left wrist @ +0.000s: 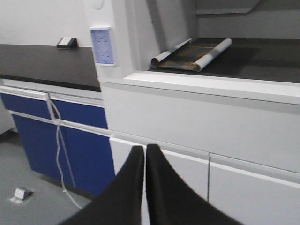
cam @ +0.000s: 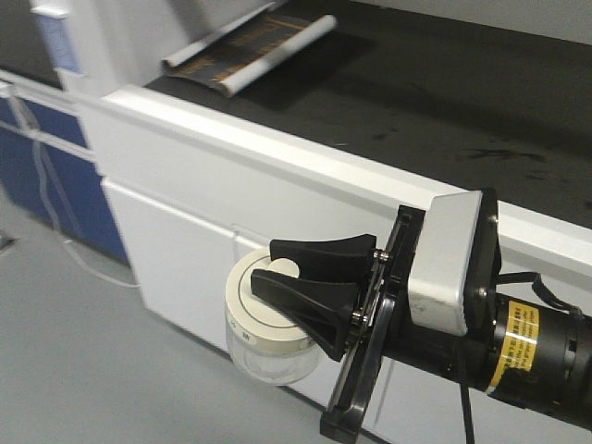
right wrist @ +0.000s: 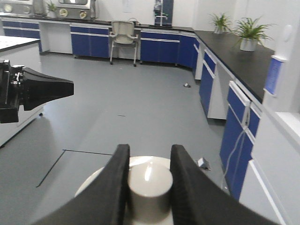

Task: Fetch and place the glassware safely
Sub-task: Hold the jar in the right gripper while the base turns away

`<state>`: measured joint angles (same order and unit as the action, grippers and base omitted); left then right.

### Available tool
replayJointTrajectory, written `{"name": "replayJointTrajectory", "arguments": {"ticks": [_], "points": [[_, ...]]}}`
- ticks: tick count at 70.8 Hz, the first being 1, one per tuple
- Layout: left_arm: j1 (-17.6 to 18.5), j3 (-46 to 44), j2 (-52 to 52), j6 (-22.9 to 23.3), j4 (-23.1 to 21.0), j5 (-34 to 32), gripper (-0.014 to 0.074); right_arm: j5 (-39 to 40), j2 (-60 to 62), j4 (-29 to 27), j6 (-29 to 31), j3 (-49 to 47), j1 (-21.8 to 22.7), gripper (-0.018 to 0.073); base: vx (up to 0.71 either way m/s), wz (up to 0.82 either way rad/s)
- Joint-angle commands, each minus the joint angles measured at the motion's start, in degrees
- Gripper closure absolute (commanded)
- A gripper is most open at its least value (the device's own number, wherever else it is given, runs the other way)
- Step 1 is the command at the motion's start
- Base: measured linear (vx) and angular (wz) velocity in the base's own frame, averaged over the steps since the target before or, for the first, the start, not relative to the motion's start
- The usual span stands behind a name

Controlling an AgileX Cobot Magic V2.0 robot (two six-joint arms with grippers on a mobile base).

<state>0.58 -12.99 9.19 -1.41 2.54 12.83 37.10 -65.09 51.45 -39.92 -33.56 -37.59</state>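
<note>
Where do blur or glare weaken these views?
Front-facing view: sharp on the right claw, but the jar washes into the white cabinet. Left wrist view: the shut left claw is a featureless dark blur. Right wrist view: a glare streak on the lid knob, claw fingers soft.

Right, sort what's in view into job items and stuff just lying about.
Job:
- small clear glass jar with round off-white lid
- right gripper, jaws shut on the lid's knob
- left gripper, jaws shut, empty

Lying about:
- half-rolled dark sheet on the black benchtop
- white cable hanging by the blue cabinets
- green potted plants
- grey chair
</note>
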Motion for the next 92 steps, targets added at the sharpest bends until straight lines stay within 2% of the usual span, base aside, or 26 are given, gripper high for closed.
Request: {"name": "replayJointTrajectory", "arguments": {"ticks": [1,47,92], "points": [[0.30,-1.54,0.66,0.58,-0.15,-3.92,0.0603,4.32,1.51,-2.25,0.44,-1.90,-0.14,0.0559,-0.11,0.56],[0.30,-1.54,0.66,0.58,-0.15,-3.92,0.0603,4.32,1.51,-1.69,0.44,-1.90,-0.14,0.0559,-0.05,0.58],[0.30,-1.54,0.66,0.58,-0.15,-3.92,0.0603,4.32,1.51,-1.69,0.44,-1.90,-0.14,0.0559,0.16,0.63]]}}
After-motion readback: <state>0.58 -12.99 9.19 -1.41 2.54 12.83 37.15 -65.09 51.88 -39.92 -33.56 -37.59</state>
